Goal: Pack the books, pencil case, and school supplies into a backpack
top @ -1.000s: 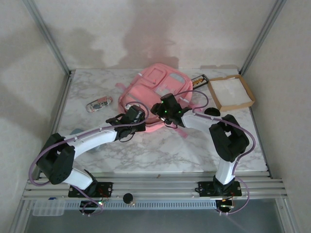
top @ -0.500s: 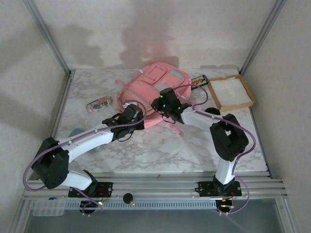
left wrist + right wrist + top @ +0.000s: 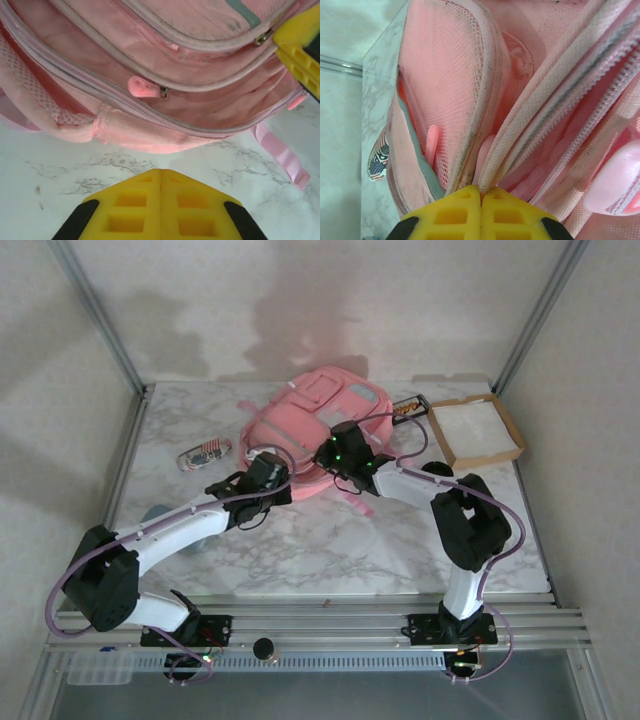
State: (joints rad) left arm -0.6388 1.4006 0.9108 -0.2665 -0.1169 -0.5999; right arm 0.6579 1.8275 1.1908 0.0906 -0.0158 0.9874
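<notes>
The pink backpack [image 3: 305,420] lies at the back middle of the marble table, its near side raised. My right gripper [image 3: 338,456] is shut on the backpack's pale piped edge [image 3: 520,135], beside its mesh pocket [image 3: 445,90]. My left gripper [image 3: 161,171] is shut with nothing in it, over bare marble just short of the backpack's zipped side [image 3: 150,90]. In the top view the left gripper [image 3: 262,476] sits at the bag's near left corner. A striped pencil case [image 3: 204,453] lies to the left of the bag. A dark book [image 3: 408,406] with orange on it lies to the right of the bag.
A brown tray [image 3: 505,430] with a white inside stands at the back right, next to the dark book. A small grey-blue thing [image 3: 155,512] lies under the left arm. Metal frame posts [image 3: 105,325] and walls close the table on three sides.
My right gripper has closed on the backpack's edge and pulled it up. The bag has bunched and shifted slightly left and back. The left gripper has stayed shut and moved a little left.
</notes>
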